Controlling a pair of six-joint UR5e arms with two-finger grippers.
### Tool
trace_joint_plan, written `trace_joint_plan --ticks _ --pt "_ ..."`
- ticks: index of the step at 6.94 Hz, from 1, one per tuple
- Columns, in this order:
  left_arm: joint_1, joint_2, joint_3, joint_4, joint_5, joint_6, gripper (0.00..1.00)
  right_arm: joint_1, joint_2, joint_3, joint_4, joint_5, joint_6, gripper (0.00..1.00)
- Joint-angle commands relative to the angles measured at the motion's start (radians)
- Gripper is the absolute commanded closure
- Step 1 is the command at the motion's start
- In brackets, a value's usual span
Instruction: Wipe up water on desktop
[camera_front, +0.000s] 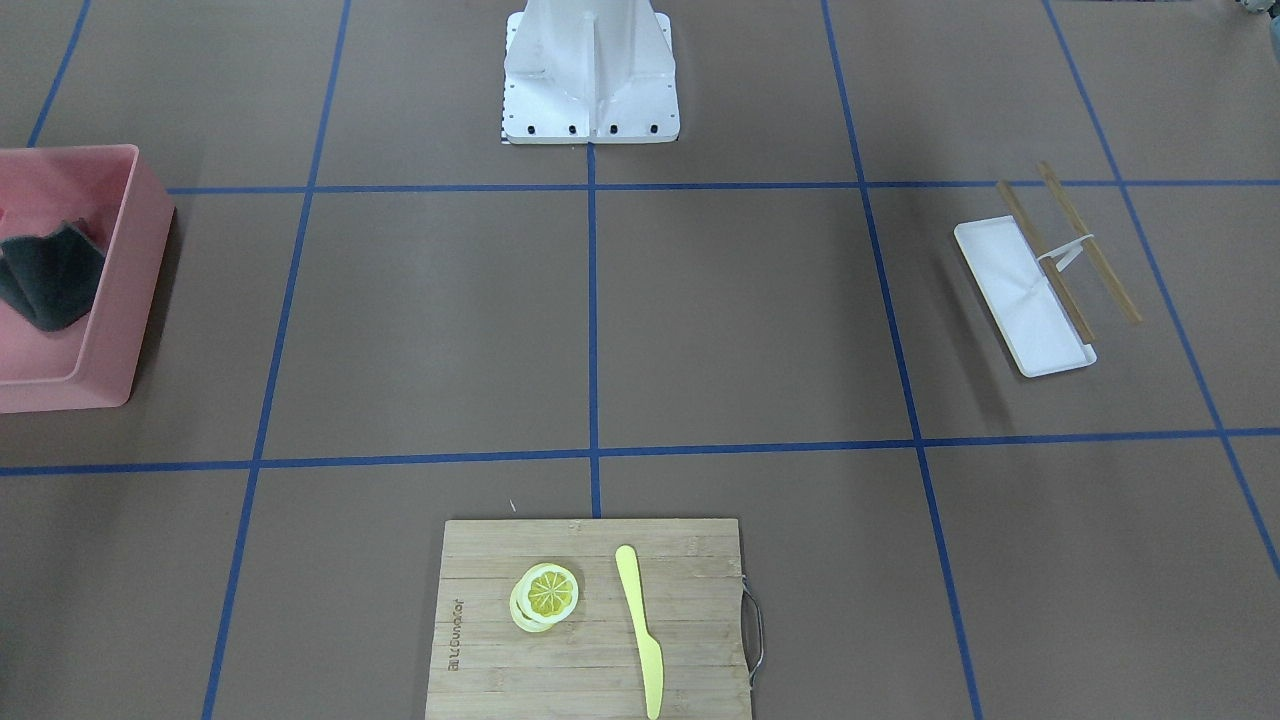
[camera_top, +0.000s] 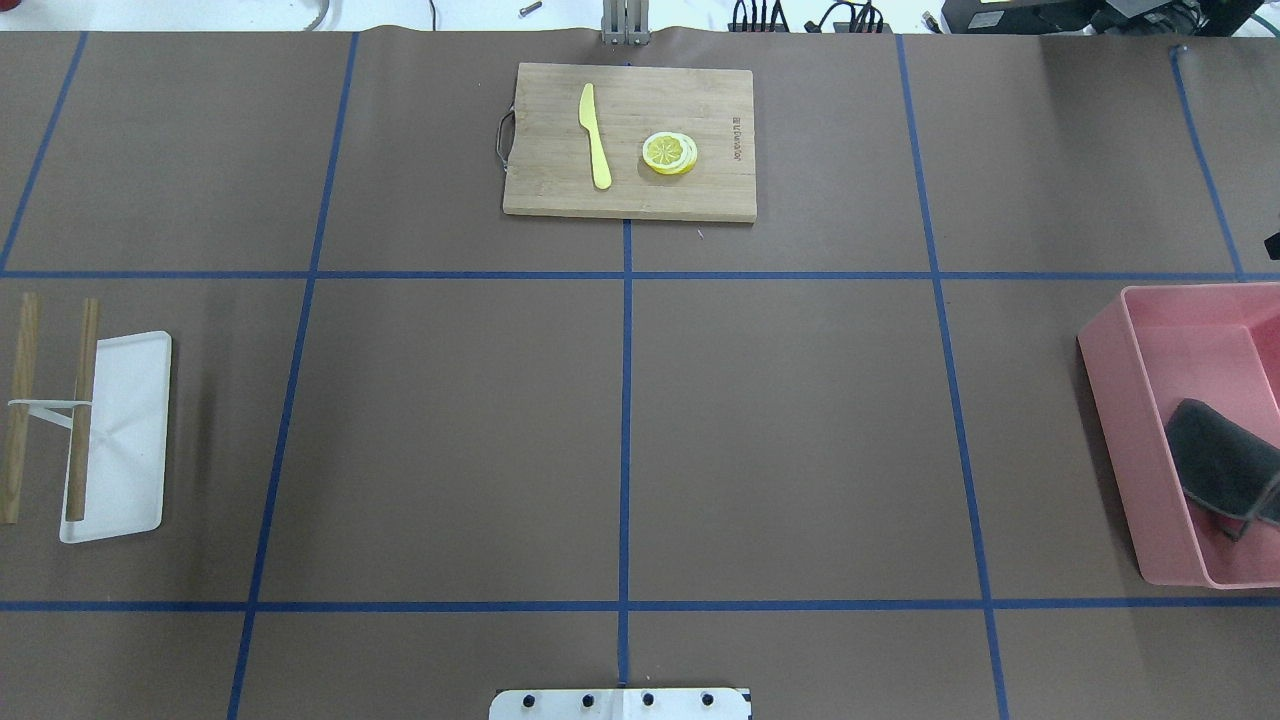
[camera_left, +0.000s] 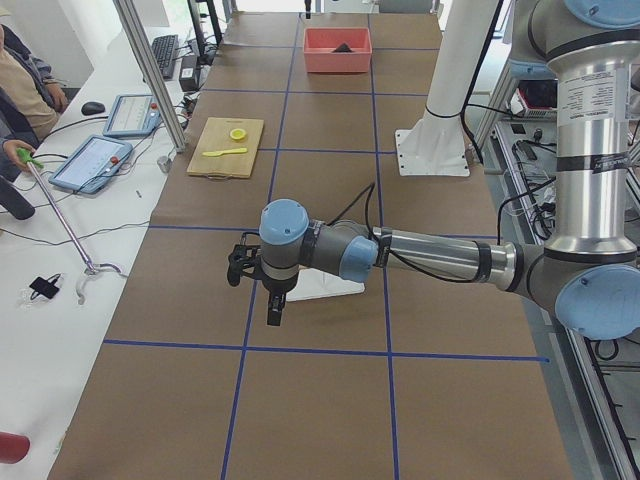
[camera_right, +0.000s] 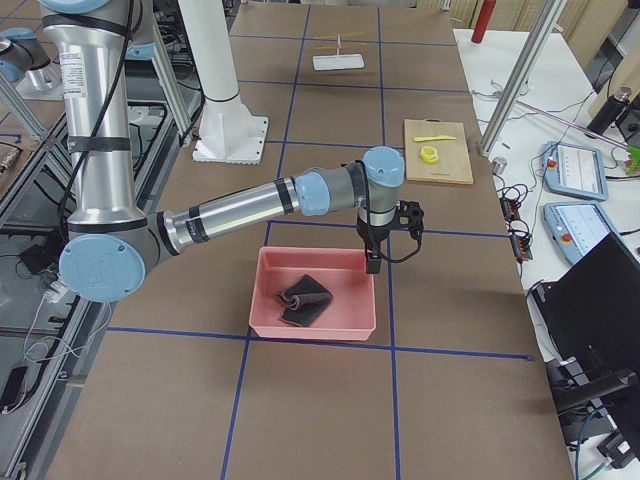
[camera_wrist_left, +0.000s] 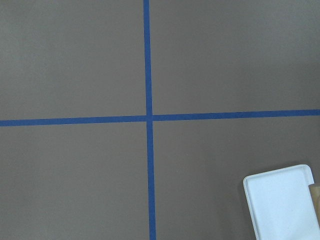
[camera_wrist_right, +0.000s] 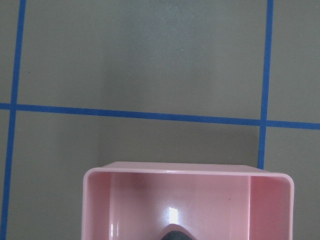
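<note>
We saw both arms hovering above the brown, blue-taped desktop (camera_top: 790, 430).
Our left gripper (camera_left: 273, 312) hung near the white tray (camera_top: 135, 440), and our right gripper (camera_right: 372, 262) by the pink bin (camera_top: 1115, 430) holding a dark cloth (camera_top: 1220, 470). Both were spread wide open.

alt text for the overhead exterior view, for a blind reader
Brown desktop gridded with blue tape. At far centre, a bamboo cutting board holds a yellow knife and lemon slices; at left, a white tray and two wooden sticks; at right, a pink bin holding a dark cloth.
</note>
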Motion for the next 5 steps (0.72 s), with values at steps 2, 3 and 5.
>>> trace_joint_plan --ticks 2,3,5 --pt "0.001 -0.026 -0.01 -0.001 0.0 0.0 0.02 -0.001 0.003 0.0 0.0 0.023 0.002 0.0" --pt "0.001 -0.026 -0.011 -0.001 -0.001 0.0 0.02 -0.003 0.004 0.0 0.0 0.023 0.002 0.0" --pt "0.001 -0.041 -0.007 -0.001 -0.001 -0.002 0.02 -0.003 0.023 -0.003 0.0 0.024 0.0 0.0"
